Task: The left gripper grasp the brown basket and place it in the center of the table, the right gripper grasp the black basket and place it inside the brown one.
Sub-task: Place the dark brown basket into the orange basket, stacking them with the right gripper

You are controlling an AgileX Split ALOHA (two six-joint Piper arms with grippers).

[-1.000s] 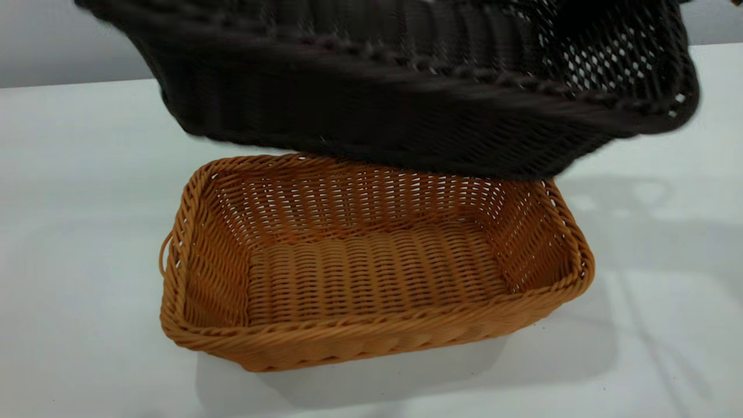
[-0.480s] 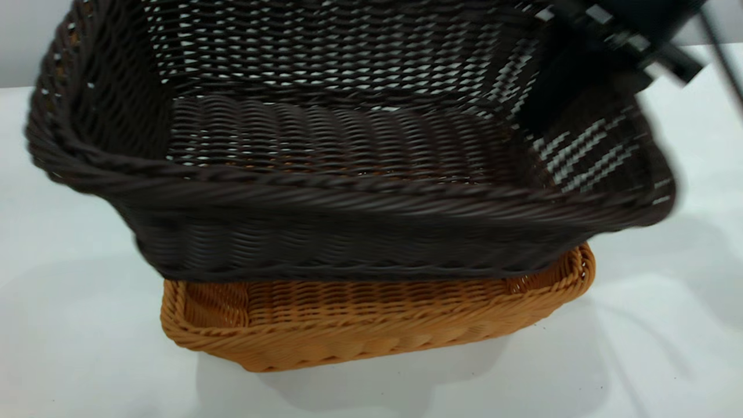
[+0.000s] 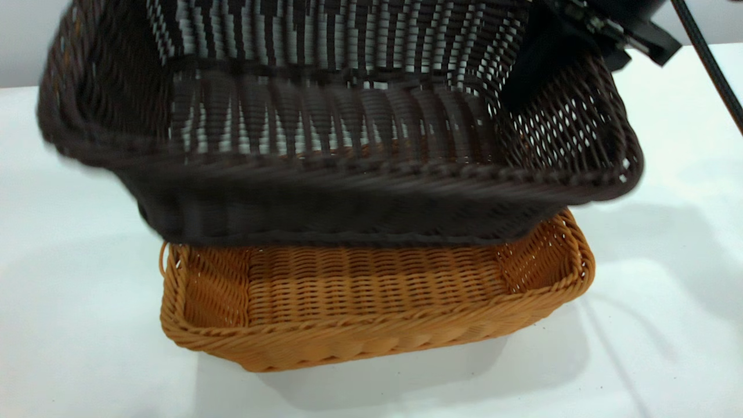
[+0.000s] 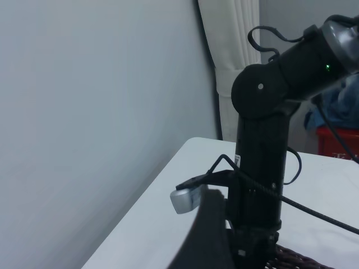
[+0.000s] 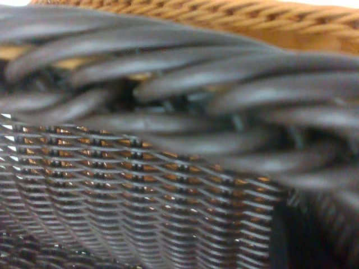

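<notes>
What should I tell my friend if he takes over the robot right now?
Right gripper: at the black basket's right end, carrying it tilted above the brown basket.
Left gripper: out of view, away from the baskets.
Done: the brown basket stands on the table, around the middle.
Left: lower the black basket into the brown one, level it, let go. It is not inside yet.

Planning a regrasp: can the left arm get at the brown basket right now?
Probably not from above: the black basket, carried by the right gripper, hangs over most of the brown basket. Only its near rim, the near part of its inside and part of each end show uncovered.
</notes>
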